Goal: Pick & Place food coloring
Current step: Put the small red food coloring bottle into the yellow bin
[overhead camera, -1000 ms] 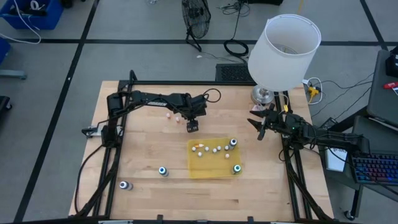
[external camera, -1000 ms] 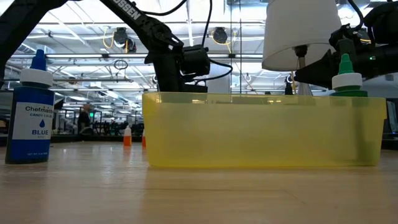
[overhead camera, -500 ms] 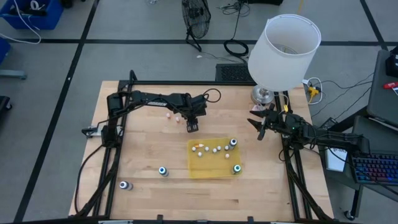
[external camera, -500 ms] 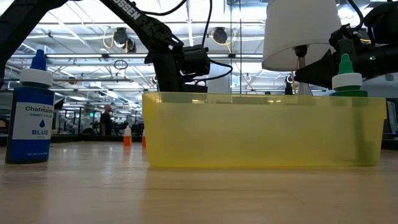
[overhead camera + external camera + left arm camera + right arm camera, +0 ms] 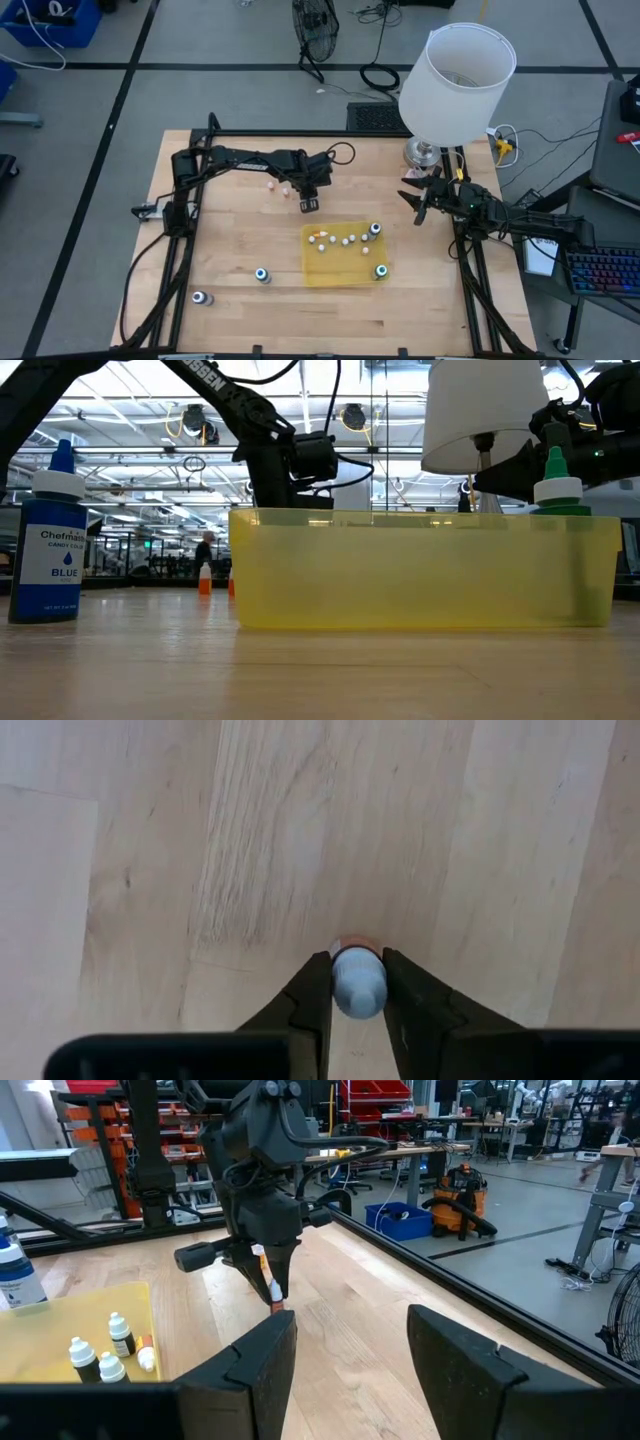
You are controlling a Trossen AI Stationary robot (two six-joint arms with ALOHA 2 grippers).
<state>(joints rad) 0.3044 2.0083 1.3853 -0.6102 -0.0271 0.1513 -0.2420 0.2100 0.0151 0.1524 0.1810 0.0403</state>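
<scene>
My left gripper [image 5: 308, 206] stands just beyond the yellow tray's [image 5: 345, 276] far left corner, shut on a tiny orange food coloring bottle with a whitish cap [image 5: 357, 982]. The right wrist view shows that bottle [image 5: 273, 1292] between the fingers, reaching down to the wood. Several small dropper bottles [image 5: 340, 241] and two dark ones with teal-white tops [image 5: 375, 229] stand in the tray. Two more dark bottles [image 5: 262, 275] stand on the table near the front left. My right gripper [image 5: 420, 205] waits open at the table's right. My left gripper pinches the tiny bottle by its whitish cap [image 5: 358, 995] between the two fingers [image 5: 312, 992]. They come steeply from above, one on each side. The bottle stands roughly upright, and its orange lower end [image 5: 277, 1309] seems to rest on the table.
Two small pinkish bottles [image 5: 272, 186] stand on the wood left of my left gripper. A lamp with a large white shade [image 5: 457, 82] stands at the back right. In the low view a blue bottle [image 5: 48, 550] is at the left and a green one [image 5: 558, 488] inside the tray.
My left gripper has shut on the tiny bottle without shifting. The bottle stays where it was on the table.
</scene>
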